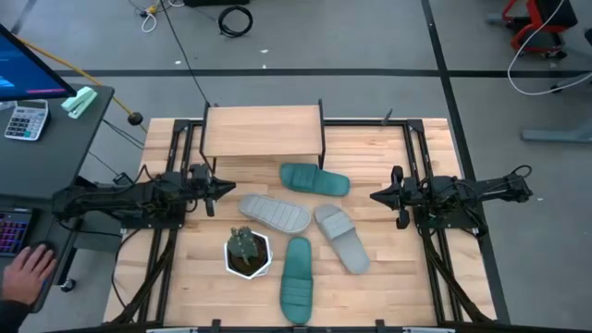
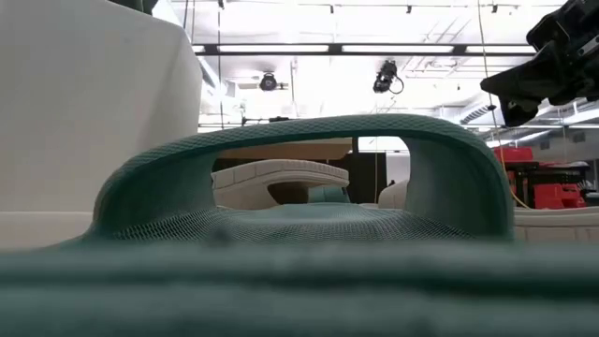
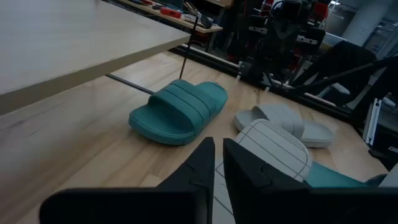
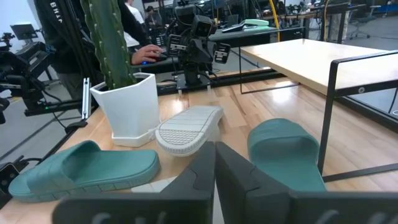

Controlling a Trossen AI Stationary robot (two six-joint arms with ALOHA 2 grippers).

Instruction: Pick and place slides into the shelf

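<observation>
Left gripper [image 1: 225,186] fingers nearly together, holding nothing, left of the slides. Right gripper [image 1: 377,195] closed and empty, on their right. Low view is mostly blocked by a teal slide's [image 2: 309,201] strap right at the lens; a grey slide shows through it. Four ribbed slides lie loose on the table: teal [image 1: 314,179] just before the shelf [image 1: 263,132], two grey [image 1: 275,213] [image 1: 341,238] mid-table, teal [image 1: 297,278] near the front edge beside the potted plant [image 1: 247,252].
</observation>
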